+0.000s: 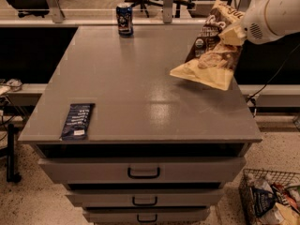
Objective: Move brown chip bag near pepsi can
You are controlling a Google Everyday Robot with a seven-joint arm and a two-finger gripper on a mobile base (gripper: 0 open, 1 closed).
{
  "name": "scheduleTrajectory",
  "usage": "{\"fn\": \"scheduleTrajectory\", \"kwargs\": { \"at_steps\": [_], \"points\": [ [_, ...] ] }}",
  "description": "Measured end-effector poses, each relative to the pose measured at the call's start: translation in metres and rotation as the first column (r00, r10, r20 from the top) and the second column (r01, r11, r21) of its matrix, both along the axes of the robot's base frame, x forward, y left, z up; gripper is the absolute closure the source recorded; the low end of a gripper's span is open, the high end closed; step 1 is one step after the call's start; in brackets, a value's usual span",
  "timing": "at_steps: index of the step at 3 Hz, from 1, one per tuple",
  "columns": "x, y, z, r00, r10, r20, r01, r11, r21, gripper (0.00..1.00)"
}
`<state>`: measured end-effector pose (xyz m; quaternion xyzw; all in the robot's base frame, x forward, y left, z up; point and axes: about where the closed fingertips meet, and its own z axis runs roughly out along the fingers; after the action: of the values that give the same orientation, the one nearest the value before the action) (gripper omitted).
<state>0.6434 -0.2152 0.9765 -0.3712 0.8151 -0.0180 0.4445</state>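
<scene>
The brown chip bag (212,51), dark brown and cream with white lettering, hangs in the air above the right side of the grey tabletop (140,88). My gripper (230,33) is shut on the bag's upper part, at the end of the white arm coming in from the upper right. The pepsi can (124,19) stands upright at the far edge of the table, left of centre, well apart from the bag.
A flat dark-blue packet (77,121) lies near the front left corner. Drawers (143,171) sit below the tabletop. A wire basket (272,203) with items stands on the floor at the lower right. Chairs and a rail are behind the table.
</scene>
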Motion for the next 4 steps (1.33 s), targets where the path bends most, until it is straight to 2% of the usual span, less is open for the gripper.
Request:
{"fn": "scheduleTrajectory", "kwargs": {
  "at_steps": [1,2,3,4],
  "points": [
    [0.034,0.038,-0.007,0.9970,0.065,0.042,-0.068,0.995,0.078,1.00],
    [0.076,0.082,-0.019,0.9881,0.141,0.062,-0.148,0.979,0.139,1.00],
    [0.121,0.121,-0.034,0.9808,0.188,0.053,-0.194,0.961,0.198,1.00],
    [0.159,0.146,-0.044,0.9779,0.206,0.035,-0.208,0.943,0.260,1.00]
  ]
}}
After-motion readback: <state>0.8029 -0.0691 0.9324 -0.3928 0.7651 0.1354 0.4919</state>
